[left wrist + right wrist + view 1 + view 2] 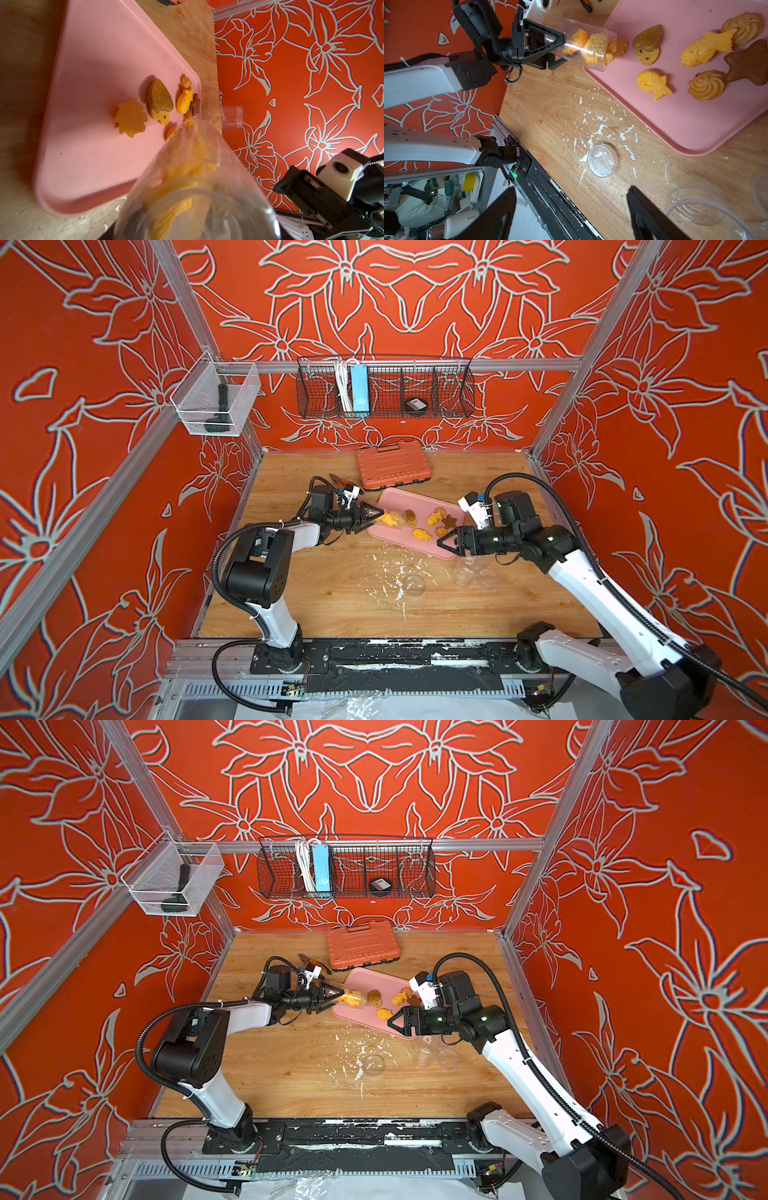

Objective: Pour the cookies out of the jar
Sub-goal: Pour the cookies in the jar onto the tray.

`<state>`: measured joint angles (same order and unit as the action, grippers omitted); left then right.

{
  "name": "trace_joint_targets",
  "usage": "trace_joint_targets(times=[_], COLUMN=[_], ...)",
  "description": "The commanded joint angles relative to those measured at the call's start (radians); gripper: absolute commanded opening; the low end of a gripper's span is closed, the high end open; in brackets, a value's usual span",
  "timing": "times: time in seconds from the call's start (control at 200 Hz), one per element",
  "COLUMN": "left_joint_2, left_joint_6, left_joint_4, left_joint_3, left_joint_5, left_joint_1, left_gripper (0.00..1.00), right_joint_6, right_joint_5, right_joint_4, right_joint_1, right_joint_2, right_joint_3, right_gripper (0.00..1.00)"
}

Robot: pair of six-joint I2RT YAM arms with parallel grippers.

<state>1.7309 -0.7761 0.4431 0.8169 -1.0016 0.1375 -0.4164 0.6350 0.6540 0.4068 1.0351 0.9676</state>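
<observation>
My left gripper (375, 519) is shut on the base of the clear plastic jar (588, 46). The jar lies tipped on its side, its mouth just over the left edge of the pink tray (399, 499). Several orange-yellow cookies (187, 172) still sit inside the jar, crowded toward the mouth. More cookies (654, 84) lie spread on the tray, among them fish, swirls, a flower (130, 118) and a brown star (751, 62). My right gripper (445, 540) stands open and empty over the tray's near right corner.
A clear round lid (601, 160) lies on the wooden table among white flecks. Empty clear jars (473, 572) stand under my right arm. An orange tool case (392, 464) and pliers (337, 480) lie behind the tray. A wire basket (384, 387) hangs on the back wall.
</observation>
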Motion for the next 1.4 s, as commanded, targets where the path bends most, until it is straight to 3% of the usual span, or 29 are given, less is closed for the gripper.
trace_joint_targets(times=[0.0,0.035,0.09,0.12,0.23,0.44,0.796,0.946,1.046,1.136,1.226,1.331,1.391], left_joint_2=[0.001,-0.001,-0.018,-0.025,-0.011,0.062,0.059,0.027,0.046,0.052,0.012,-0.05,-0.063], left_joint_6=[-0.156,-0.109,0.1,0.151,-0.125,-0.273,-0.272,-0.16,-0.257,-0.27,-0.159,0.049,0.039], left_joint_4=[0.273,0.218,-0.08,-0.16,0.23,0.41,0.407,0.246,0.376,0.393,0.241,-0.044,-0.024], left_joint_3=[-0.042,-0.034,0.035,0.058,-0.037,-0.073,-0.076,-0.051,-0.075,-0.081,-0.056,0.004,0.005], left_joint_5=[-0.089,-0.067,0.043,0.071,-0.084,-0.133,-0.136,-0.092,-0.119,-0.122,-0.076,0.06,0.042], left_joint_1=[0.001,0.002,0.007,0.013,0.01,0.007,0.002,-0.001,-0.001,-0.001,-0.001,0.0,0.0], left_gripper=[0.63,0.63,0.63,0.63,0.63,0.64,0.64,0.64,0.64,0.63,0.63,0.63,0.64], right_joint_6=[0.001,-0.001,-0.002,-0.002,-0.002,0.001,-0.007,-0.007,-0.007,-0.009,-0.006,-0.007,-0.009], right_joint_5=[-0.004,0.0,0.005,0.004,-0.004,-0.007,-0.004,-0.005,-0.008,-0.008,-0.012,-0.011,-0.008], right_joint_4=[0.013,0.012,0.014,0.016,0.012,0.031,0.033,0.036,0.036,0.036,0.039,0.038,0.035], right_joint_1=[-0.003,-0.003,-0.003,-0.003,-0.003,-0.003,-0.003,-0.003,-0.003,-0.003,-0.003,-0.003,-0.003], right_joint_2=[-0.026,-0.024,-0.024,-0.024,-0.033,-0.044,-0.052,-0.056,-0.056,-0.056,-0.06,-0.06,-0.058], right_joint_3=[-0.006,-0.006,-0.004,-0.004,-0.007,-0.001,-0.003,-0.003,-0.006,-0.007,-0.007,-0.01,-0.013], right_gripper=[0.85,0.85,0.85,0.85,0.85,0.85,0.85,0.85,0.85,0.85,0.85,0.85,0.85])
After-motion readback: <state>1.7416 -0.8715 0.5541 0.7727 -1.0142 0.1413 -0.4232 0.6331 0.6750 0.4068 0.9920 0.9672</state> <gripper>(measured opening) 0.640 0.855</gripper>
